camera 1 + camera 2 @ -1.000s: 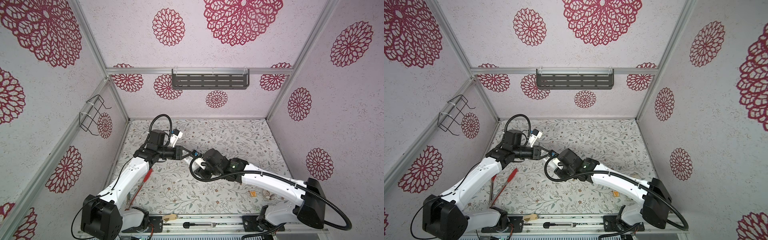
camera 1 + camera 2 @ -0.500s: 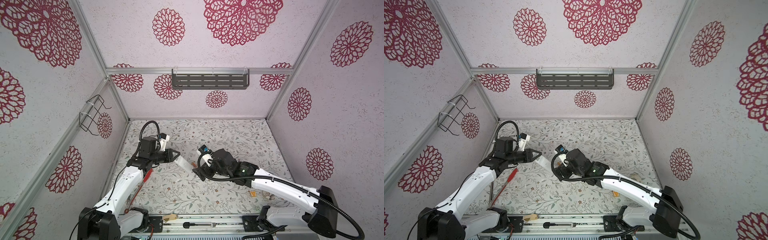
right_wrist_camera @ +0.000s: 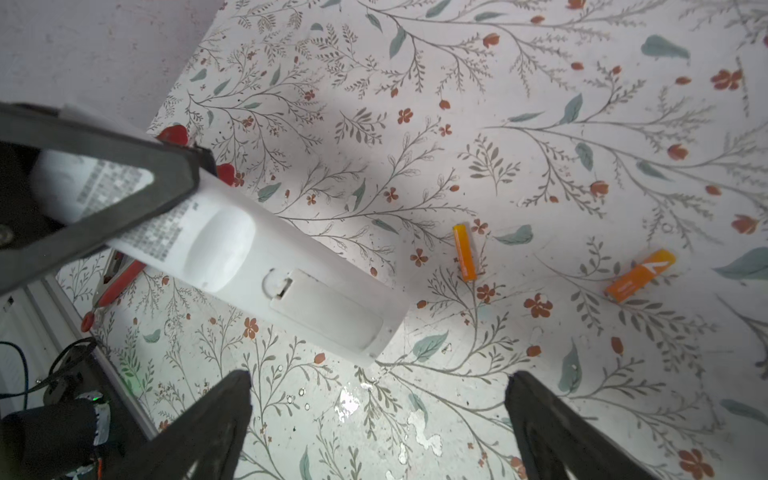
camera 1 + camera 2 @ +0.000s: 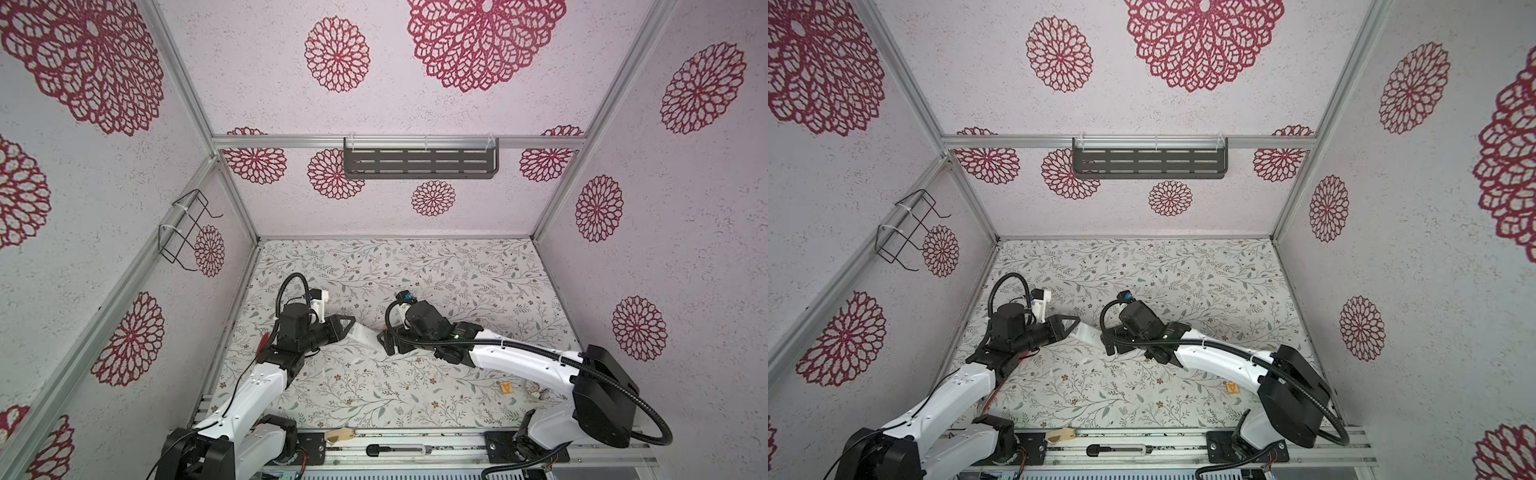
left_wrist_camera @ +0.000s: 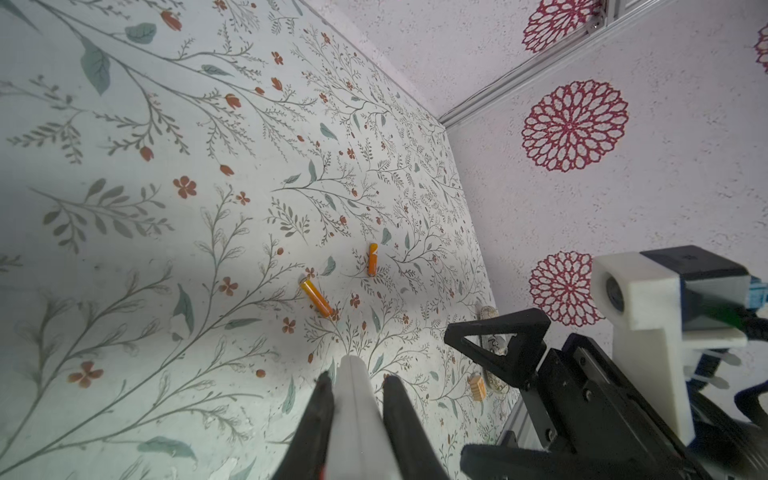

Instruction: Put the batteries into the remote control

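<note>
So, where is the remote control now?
In both top views the remote control is left of centre, clamped in the left gripper, its free end near the right gripper.

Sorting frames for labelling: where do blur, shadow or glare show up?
Right wrist view: the remote blurs at its label end, bright glare patch on the table. Left wrist view: broad shadow across the table, both batteries in focus. Both top views: evenly lit.

Jaws clamped on white remote control (image 5: 353, 409), two batteries (image 5: 316, 298) (image 5: 372, 259) apart on floral mat (image 5: 124, 249)
</note>
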`<state>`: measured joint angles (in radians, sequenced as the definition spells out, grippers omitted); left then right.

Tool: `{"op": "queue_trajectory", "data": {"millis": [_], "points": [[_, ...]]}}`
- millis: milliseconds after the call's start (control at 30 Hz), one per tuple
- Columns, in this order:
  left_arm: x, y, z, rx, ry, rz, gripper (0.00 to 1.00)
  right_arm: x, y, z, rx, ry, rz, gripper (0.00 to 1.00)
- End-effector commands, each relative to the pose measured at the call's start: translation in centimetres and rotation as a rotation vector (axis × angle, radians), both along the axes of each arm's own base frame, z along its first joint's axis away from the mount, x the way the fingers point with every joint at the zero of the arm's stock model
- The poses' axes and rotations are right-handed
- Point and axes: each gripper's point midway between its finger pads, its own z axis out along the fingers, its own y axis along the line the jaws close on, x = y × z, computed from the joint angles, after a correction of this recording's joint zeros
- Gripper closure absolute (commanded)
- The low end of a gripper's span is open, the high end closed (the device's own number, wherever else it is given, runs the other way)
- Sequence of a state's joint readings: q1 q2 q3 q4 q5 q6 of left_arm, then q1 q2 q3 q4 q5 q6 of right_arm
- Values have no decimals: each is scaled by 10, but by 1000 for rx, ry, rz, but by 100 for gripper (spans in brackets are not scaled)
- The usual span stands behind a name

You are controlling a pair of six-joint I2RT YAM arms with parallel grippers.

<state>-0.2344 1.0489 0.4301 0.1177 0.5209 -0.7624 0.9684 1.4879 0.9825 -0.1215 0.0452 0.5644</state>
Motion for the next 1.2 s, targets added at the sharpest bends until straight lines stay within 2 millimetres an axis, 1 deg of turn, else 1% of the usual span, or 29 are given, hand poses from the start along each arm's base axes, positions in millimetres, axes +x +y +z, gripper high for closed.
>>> {"op": "queue_trajectory", "data": {"millis": [0,67,167,300,500,667,867,933,1167], "points": [[7,-6,18,-31,-81,13,100,8,10,19,132,15,-57,1],[3,-5,9,-7,-60,3,100,8,10,11,146,41,-66,1],[-1,-1,2,24,-53,8,100,9,10,0,186,91,-76,1],[-4,0,-4,35,-56,17,100,5,19,-7,267,143,-46,2],[-7,0,-18,55,-26,14,100,3,29,-18,278,177,-22,2],[-8,1,-24,73,-17,18,100,1,38,-30,286,211,5,2],[-11,4,-31,105,-7,21,100,1,49,-43,301,247,21,4],[-11,4,-31,108,-8,22,100,1,50,-49,293,257,19,4],[-13,2,-31,117,-16,16,100,3,56,-57,308,279,12,5]]}}
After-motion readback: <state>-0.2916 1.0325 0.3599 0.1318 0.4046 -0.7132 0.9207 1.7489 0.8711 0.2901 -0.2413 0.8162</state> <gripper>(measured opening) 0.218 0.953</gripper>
